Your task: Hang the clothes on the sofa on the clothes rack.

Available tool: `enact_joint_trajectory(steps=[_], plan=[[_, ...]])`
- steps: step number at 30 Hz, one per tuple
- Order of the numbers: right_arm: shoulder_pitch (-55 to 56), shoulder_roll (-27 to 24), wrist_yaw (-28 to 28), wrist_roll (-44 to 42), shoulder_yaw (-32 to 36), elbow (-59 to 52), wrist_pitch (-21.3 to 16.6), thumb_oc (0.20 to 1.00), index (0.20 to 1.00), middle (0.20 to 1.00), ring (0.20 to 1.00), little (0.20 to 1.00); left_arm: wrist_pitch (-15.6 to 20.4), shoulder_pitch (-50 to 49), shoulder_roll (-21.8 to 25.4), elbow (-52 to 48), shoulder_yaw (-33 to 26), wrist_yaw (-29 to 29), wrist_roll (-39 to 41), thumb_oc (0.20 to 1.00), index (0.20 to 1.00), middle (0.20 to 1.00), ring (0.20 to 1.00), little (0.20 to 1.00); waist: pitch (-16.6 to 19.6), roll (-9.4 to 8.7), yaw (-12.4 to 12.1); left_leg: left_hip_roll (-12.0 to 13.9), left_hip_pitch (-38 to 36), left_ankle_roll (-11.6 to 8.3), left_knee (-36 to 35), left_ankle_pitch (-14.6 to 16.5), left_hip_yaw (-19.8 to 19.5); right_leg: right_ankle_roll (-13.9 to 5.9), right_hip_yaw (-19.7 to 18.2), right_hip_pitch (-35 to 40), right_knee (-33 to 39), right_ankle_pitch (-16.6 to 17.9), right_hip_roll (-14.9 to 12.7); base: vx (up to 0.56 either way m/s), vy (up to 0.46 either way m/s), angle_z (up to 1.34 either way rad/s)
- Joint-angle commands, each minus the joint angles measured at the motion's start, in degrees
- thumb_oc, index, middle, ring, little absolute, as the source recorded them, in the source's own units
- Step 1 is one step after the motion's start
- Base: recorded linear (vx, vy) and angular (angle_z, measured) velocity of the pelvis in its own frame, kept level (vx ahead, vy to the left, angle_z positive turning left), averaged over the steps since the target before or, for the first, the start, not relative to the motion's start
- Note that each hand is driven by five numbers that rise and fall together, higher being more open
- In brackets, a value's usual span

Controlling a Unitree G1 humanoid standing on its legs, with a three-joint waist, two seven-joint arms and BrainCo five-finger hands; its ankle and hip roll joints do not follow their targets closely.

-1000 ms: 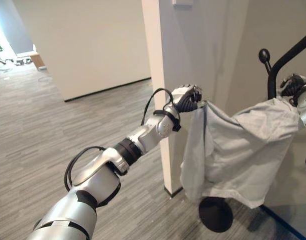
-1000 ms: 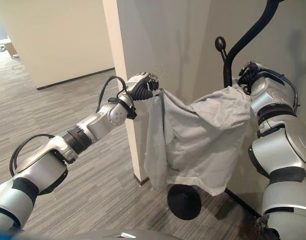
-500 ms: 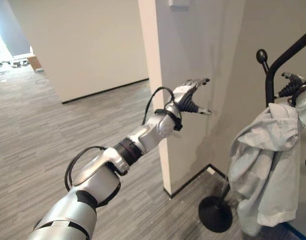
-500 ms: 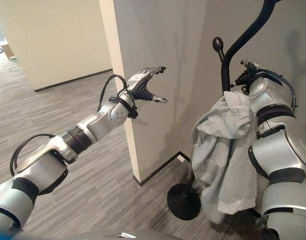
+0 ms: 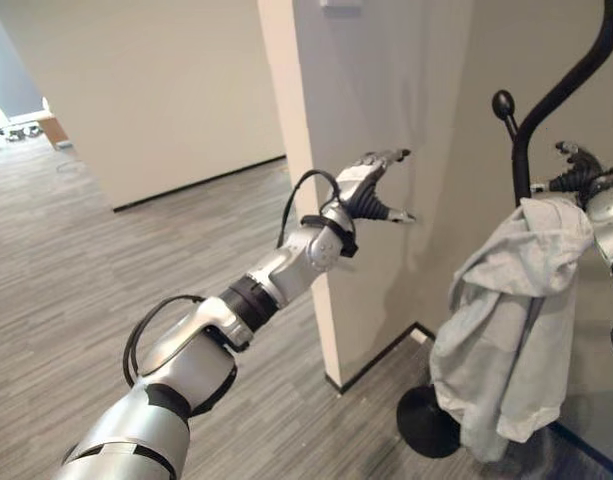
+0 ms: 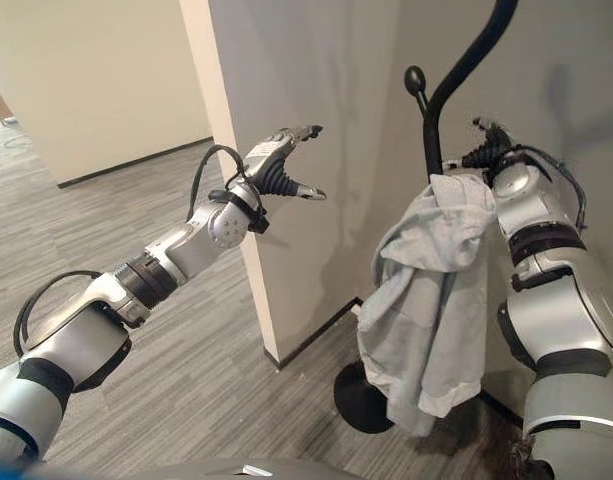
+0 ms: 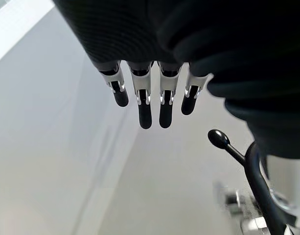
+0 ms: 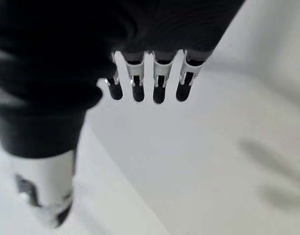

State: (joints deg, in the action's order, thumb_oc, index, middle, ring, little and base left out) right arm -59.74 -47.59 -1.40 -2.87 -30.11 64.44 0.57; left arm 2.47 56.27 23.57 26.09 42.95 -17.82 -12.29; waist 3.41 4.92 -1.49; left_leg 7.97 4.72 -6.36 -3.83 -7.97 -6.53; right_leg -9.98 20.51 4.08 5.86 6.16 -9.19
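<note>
My right hand sits beside the top of the soft, crumpled grey garment with its fingers straight and holding nothing, far nearer to it than my left hand, which hangs spread and empty well apart, in front of the pale wall corner. The cloth droops long and vertical from the curved black clothes rack down toward its round base, so any tidying looks like the right hand's job.

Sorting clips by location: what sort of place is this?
Probably an office or commercial interior: grey carpeted floor, plain white pillar, and a black rack with a grey garment hung on it.
</note>
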Motion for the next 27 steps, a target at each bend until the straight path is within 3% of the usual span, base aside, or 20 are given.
enact_joint_trajectory(steps=[1,5,12,27], plan=[[-1.8,-1.3,-4.9,-6.4,-0.4,-1.3,-3.5,1.000,1.000,1.000,1.000,1.000,1.0,5.2,6.0,0.2,-7.0,-3.7,0.8,1.000,1.000,1.000,1.000,1.000,-7.4,-4.81,0.2,-1.6,-3.0,-3.13,-1.2,4.9,5.3,-1.89,0.7,2.0,-0.9,-6.6,0.3,0.02,0.012,-0.05],[1.1,-4.4,-8.9,-11.2,5.8,-7.4,-5.3,1.000,1.000,1.000,1.000,1.000,1.1,3.9,8.7,-0.5,-8.4,-4.9,1.4,1.000,1.000,1.000,1.000,1.000,-7.2,-4.91,1.1,-1.2,-3.6,-3.09,-1.2,5.4,6.2,-2.01,0.2,2.1,-0.9,-6.6,0.3,0.01,0.011,-0.11],[8.0,-7.3,-12.6,-10.5,12.6,-17.7,-6.6,1.000,1.000,1.000,1.000,1.000,0.8,1.1,11.5,-1.9,-10.4,-5.6,1.0,1.000,1.000,1.000,1.000,1.000,-6.9,-5.37,2.4,-0.8,-4.7,-3.01,-1.2,6.3,7.6,-2.14,-0.9,2.3,-0.9,-6.6,0.3,0.01,0.013,-0.09],[24.6,-5.8,-13.9,-5.1,22.9,-26.1,-5.9,1.000,1.000,1.000,1.000,1.000,-0.3,-5.9,14.2,-4.9,-15.1,-5.1,-1.2,1.000,1.000,1.000,1.000,1.000,-6.3,-6.32,4.3,-0.4,-7.4,-1.73,-1.2,8.2,11.0,-2.56,-3.8,2.1,-0.9,-6.1,-0.1,0.01,0.022,-0.15]])
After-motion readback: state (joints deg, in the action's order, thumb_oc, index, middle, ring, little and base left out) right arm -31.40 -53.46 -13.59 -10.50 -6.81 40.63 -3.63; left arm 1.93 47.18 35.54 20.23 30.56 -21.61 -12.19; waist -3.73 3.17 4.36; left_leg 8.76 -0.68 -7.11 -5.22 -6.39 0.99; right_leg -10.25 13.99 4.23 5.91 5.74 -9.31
